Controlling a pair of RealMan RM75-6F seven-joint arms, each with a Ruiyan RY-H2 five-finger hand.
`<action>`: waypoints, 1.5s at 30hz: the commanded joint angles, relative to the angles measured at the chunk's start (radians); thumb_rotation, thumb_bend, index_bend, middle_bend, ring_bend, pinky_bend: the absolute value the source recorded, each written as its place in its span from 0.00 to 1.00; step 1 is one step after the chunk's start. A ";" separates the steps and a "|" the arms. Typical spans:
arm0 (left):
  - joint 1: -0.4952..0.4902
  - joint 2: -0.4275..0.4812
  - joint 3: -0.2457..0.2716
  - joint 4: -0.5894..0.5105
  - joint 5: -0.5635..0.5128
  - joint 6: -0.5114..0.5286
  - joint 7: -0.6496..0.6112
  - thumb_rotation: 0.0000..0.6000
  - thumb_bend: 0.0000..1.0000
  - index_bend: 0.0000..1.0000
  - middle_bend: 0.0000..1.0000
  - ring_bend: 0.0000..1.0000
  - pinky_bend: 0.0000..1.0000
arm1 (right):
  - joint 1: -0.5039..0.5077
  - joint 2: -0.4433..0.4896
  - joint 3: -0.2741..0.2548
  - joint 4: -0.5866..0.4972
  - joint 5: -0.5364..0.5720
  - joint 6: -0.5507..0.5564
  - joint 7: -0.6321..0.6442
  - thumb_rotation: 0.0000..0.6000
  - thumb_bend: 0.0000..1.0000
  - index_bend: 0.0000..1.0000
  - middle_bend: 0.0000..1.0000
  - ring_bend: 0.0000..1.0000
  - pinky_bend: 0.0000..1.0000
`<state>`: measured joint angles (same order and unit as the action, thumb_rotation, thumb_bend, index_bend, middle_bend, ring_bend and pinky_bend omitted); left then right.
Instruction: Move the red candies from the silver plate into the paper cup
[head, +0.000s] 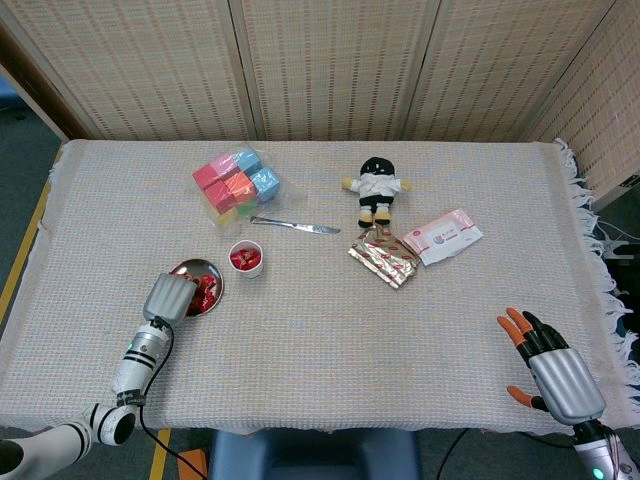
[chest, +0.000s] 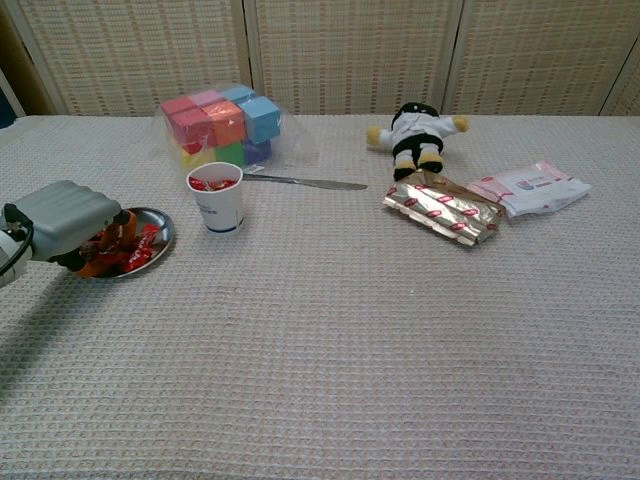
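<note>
Red candies (chest: 140, 252) beneath left hand's (chest: 62, 222) fingers (chest: 118, 226)

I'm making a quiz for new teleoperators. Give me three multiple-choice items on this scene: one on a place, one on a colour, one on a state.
1. Where is the knife?
A. between the blocks and the cup
B. on the plate
C. under the doll

2. What colour are the right hand's fingertips?
A. blue
B. orange
C. white

3. What does the cup hold?
A. nothing
B. water
C. red candies

Key:
1 A: it lies between the blocks and the cup.
2 B: the right hand shows orange tips.
3 C: candies show inside its rim.
</note>
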<state>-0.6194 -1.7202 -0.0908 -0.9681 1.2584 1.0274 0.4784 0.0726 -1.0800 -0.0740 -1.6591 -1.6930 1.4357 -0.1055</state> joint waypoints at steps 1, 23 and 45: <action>0.001 -0.002 -0.002 0.007 0.009 0.005 -0.014 1.00 0.39 0.50 0.55 0.77 1.00 | 0.000 -0.001 0.000 0.000 0.001 -0.001 -0.001 1.00 0.00 0.00 0.00 0.00 0.18; -0.002 -0.013 -0.010 0.050 0.027 -0.004 -0.031 1.00 0.51 0.63 0.65 0.77 1.00 | 0.004 -0.006 0.006 -0.005 0.019 -0.012 -0.016 1.00 0.00 0.00 0.00 0.00 0.19; -0.040 0.146 -0.126 -0.283 0.053 0.118 -0.027 1.00 0.53 0.63 0.65 0.77 1.00 | 0.013 -0.006 0.012 -0.006 0.033 -0.027 -0.015 1.00 0.00 0.00 0.00 0.00 0.19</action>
<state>-0.6362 -1.5875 -0.1949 -1.2156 1.3078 1.1403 0.4313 0.0846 -1.0861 -0.0622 -1.6651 -1.6603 1.4101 -0.1200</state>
